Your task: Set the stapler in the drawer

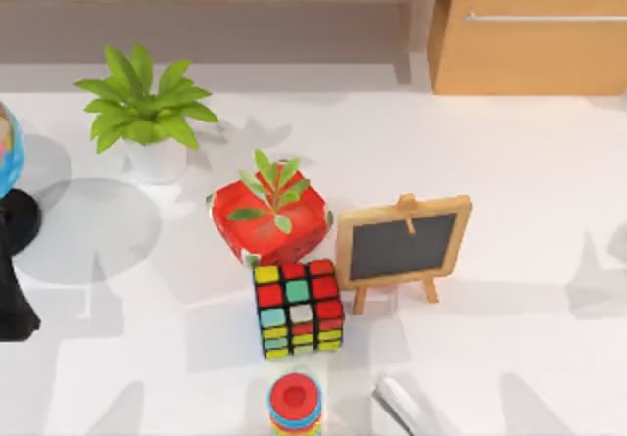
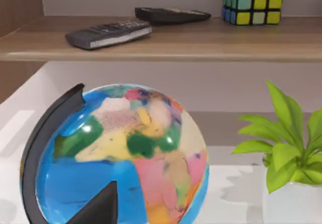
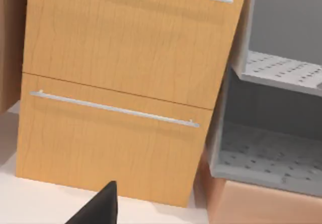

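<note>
Top view: the slim, elongated light-grey stapler (image 1: 400, 407) is lying at the near edge of the white tabletop (image 1: 529, 358), right of centre, just beside the red ring stack (image 1: 294, 404) and in front of the colourful cube (image 1: 299, 309). Its long axis is running diagonally, and part of it is cut off by the edge of the view. The drawer with the light tan wooden front and thin silver bar handle (image 1: 534, 29) is sitting shut at the far right, well apart from the stapler. Judging by side, the right arm is the nearer one. In the right wrist view a dark fingertip (image 3: 98, 209) of the right hand is facing the drawer fronts; whether that hand is released or clenched cannot be told. The left arm is idling at the left edge, beside the blue globe (image 2: 121, 158).
</note>
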